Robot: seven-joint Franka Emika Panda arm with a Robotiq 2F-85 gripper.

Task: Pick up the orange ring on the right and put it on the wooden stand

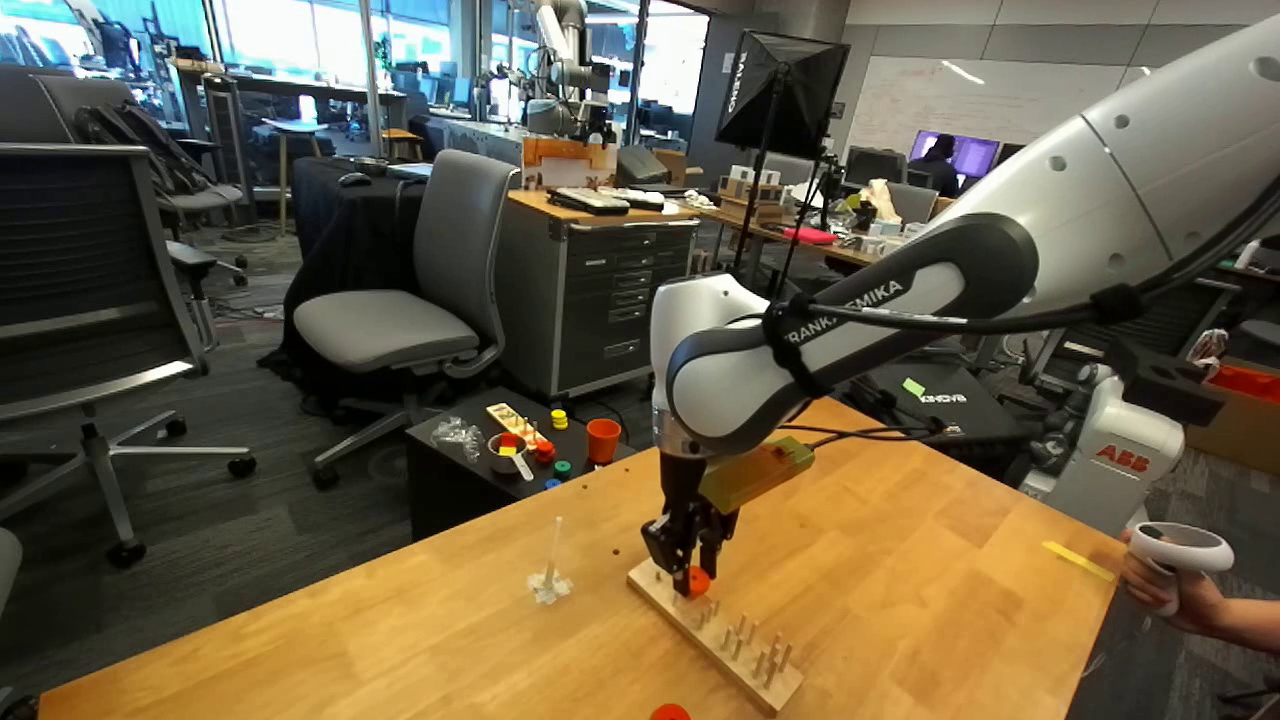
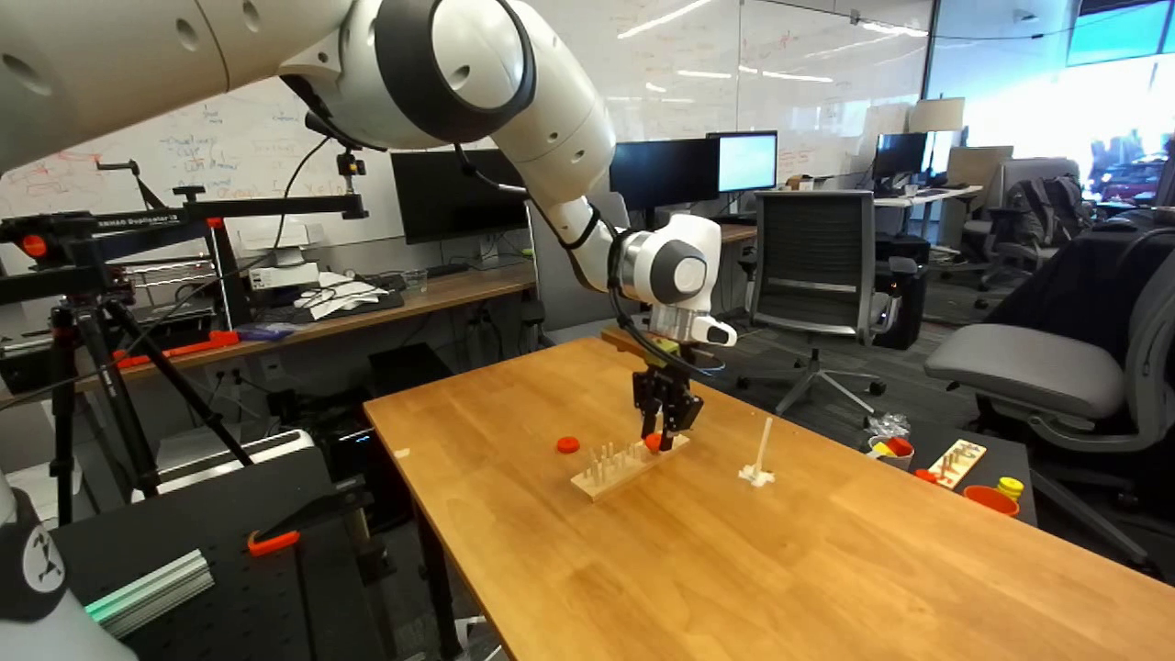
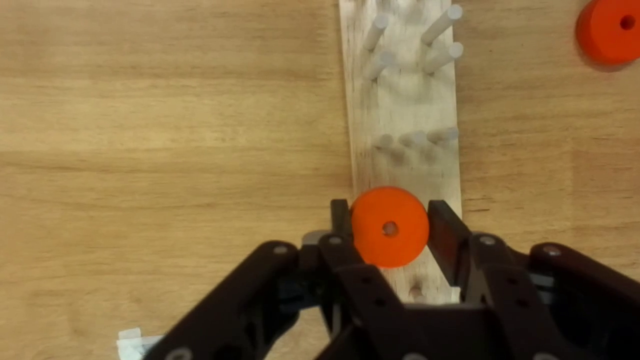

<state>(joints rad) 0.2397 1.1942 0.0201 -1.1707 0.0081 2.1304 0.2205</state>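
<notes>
My gripper is shut on an orange ring, one finger against each side. In the wrist view the ring lies flat between the fingertips, over one end part of the wooden stand. Something pale shows through its hole; I cannot tell whether it is a peg or bare wood. The stand also shows in both exterior views, with the ring low over its end and several pegs along the rest. A second orange ring lies on the table beside the stand, also in both exterior views.
A thin pale upright pin on a taped base stands on the wooden table near the stand's gripper end. A low black side table beside the table holds colourful toys and an orange cup. A person's hand holds a controller at the table edge.
</notes>
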